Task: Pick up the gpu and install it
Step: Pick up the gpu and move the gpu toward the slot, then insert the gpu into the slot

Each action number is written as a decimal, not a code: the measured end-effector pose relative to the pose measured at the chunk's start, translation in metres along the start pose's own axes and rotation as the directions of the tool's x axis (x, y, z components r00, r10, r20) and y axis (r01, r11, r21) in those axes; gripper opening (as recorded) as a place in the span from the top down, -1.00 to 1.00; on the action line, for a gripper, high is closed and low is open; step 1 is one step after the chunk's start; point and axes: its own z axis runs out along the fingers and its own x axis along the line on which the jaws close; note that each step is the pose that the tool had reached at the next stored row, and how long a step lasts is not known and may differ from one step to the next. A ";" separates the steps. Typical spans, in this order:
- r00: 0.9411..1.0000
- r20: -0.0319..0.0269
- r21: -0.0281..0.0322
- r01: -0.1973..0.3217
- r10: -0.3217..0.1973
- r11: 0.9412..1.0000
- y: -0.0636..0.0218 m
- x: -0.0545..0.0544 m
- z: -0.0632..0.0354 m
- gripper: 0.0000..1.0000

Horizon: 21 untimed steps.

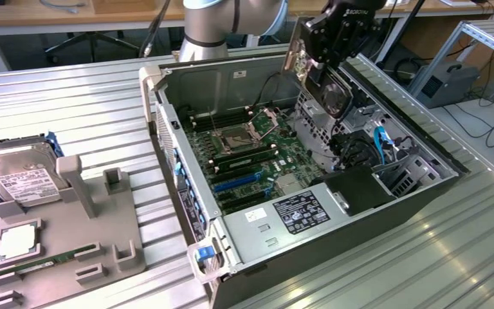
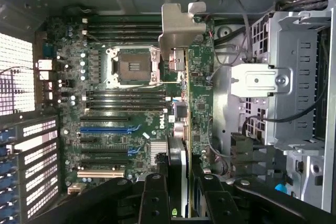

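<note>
Half done: gripping graphics card [image 1: 334, 90] in fingers [image 2: 153, 199], upper right above computer case [image 1: 316, 277]; not yet slotted.

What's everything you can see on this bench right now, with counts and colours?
computer case: one, black and grey, open, mid-table
motherboard: one, green, inside the case
gpu: one, dark with silver bracket, held above the open case
fixture: one, grey, exterior view's left
hard drive: one, silver, standing in the fixture
processor chip: one, silver, on the fixture
RAM stick: one, green, on the fixture
table: one, ridged silver metal
arm: one, grey, behind the case
gripper: one, black, shut on the gpu
</note>
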 end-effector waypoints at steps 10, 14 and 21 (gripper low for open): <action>1.000 -0.009 0.000 0.000 0.000 1.000 0.0092 -0.024 0.0070 0.46; 1.000 -0.009 0.000 0.000 0.000 1.000 0.0092 -0.024 0.0070 0.46; 1.000 -0.009 0.000 0.000 0.000 1.000 0.0092 -0.024 0.0069 0.46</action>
